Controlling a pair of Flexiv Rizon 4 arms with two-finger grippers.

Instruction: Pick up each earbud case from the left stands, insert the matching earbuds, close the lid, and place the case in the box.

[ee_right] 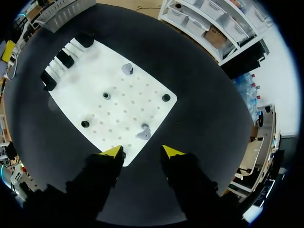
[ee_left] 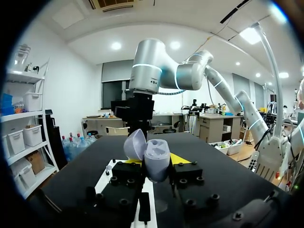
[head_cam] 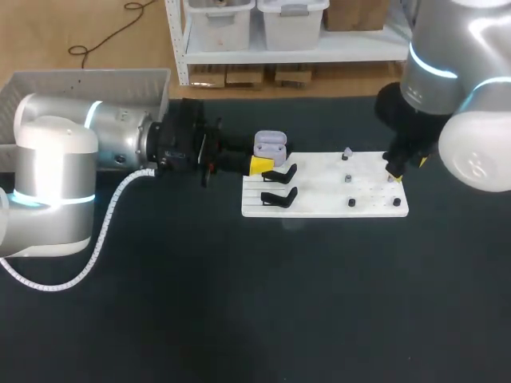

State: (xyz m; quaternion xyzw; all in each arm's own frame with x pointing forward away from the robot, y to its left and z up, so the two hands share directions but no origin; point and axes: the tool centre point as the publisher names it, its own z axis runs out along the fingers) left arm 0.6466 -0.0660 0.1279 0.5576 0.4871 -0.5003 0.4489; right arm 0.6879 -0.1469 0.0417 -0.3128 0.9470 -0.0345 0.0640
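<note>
Left gripper [head_cam: 259, 165]: fingers clenched on the earbud case [ee_left: 156, 160], lid open, at the far-left corner of the white board [ee_right: 128, 97], beside the black stands [head_cam: 279, 172]. Right gripper [ee_right: 141, 152]: fingers released, spread above a grey earbud [ee_right: 143, 132] at the board's right end.

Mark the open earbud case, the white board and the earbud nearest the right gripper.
earbud case [ee_left: 156, 161], left wrist view, on the front of its body.
white board [head_cam: 319, 187], head view, on a bare patch mid-board.
earbud [ee_right: 144, 133], right wrist view, on its grey body.

Robotics lab: 2 robot arms [head_cam: 56, 159], worktable [head_cam: 239, 303].
</note>
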